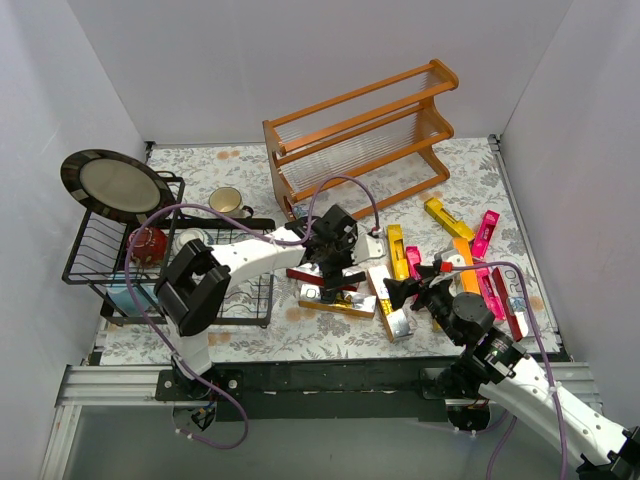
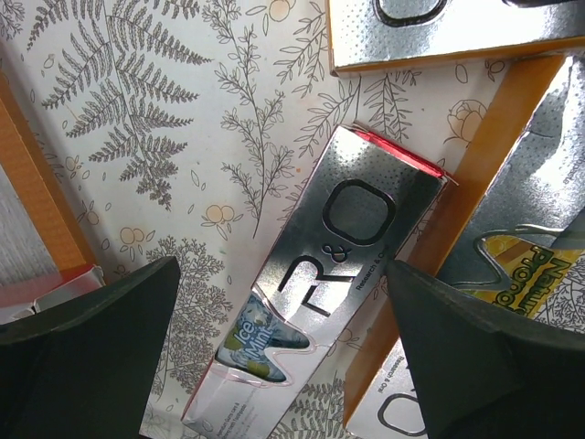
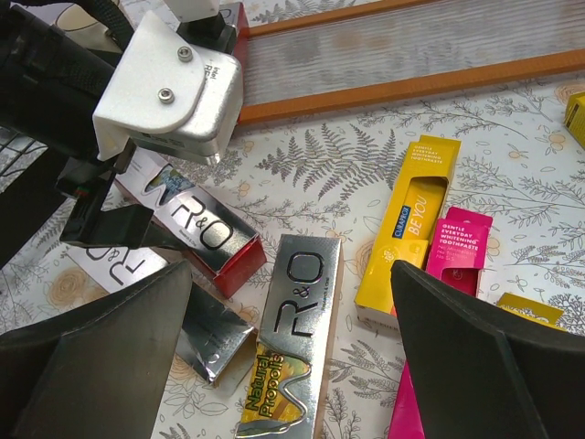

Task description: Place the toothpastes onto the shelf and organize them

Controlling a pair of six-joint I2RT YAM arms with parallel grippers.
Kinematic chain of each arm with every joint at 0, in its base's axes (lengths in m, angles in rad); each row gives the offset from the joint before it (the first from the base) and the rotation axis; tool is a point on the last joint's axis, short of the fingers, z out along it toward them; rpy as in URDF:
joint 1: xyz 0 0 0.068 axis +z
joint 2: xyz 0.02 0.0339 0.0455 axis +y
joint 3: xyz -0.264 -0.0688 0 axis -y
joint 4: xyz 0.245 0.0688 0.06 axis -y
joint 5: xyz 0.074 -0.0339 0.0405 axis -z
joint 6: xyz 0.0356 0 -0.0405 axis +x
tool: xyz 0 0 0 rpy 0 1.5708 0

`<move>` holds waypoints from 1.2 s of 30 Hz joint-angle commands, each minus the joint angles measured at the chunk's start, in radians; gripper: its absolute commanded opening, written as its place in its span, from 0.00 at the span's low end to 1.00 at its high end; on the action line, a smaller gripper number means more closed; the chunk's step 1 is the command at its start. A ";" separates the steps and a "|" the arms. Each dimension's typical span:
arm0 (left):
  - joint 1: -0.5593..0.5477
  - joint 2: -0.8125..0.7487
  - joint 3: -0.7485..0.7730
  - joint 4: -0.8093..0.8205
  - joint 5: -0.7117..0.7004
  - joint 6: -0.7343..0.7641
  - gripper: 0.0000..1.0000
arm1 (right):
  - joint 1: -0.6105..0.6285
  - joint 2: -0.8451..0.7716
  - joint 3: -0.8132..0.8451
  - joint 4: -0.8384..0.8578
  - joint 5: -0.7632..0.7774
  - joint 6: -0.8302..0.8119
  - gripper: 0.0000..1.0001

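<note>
You have a black wire dish rack (image 1: 100, 245) on the fern-print tabletop (image 1: 470, 180), left side. It holds a dark-rimmed plate (image 1: 115, 185), with a mug (image 1: 228, 203) beside.

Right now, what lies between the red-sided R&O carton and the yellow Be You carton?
In the right wrist view, a silver R&O Natural Propolis carton lies between them on the fern-print cloth.

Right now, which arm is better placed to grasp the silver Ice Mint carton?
The left. Its open hand hangs directly over the Ice Mint carton, which lies between its fingers. The right hand, also open, is over the Propolis carton instead.
</note>
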 commanded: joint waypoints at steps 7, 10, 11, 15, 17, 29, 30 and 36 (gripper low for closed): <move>-0.024 0.044 0.022 -0.096 0.015 0.032 0.98 | 0.003 -0.003 -0.017 0.028 0.008 -0.004 0.98; -0.027 0.037 0.025 -0.096 0.015 0.038 0.98 | 0.005 0.004 -0.017 0.031 0.006 -0.005 0.98; -0.027 0.036 0.025 -0.095 0.010 0.035 0.98 | 0.003 0.007 -0.017 0.033 0.006 -0.004 0.98; -0.027 0.057 0.028 -0.073 -0.005 0.042 0.98 | 0.003 0.020 -0.019 0.042 0.002 -0.008 0.98; -0.027 0.074 0.038 -0.055 -0.016 0.041 0.98 | 0.005 0.026 -0.019 0.044 0.000 -0.010 0.98; -0.027 0.171 0.084 -0.044 -0.016 0.021 0.90 | 0.003 0.032 -0.020 0.047 -0.006 -0.013 0.97; -0.027 0.175 0.088 -0.049 -0.015 0.016 0.85 | 0.003 0.030 -0.020 0.045 -0.005 -0.013 0.97; -0.027 0.160 0.128 -0.084 -0.004 -0.057 0.68 | 0.003 0.024 -0.020 0.041 -0.006 -0.014 0.97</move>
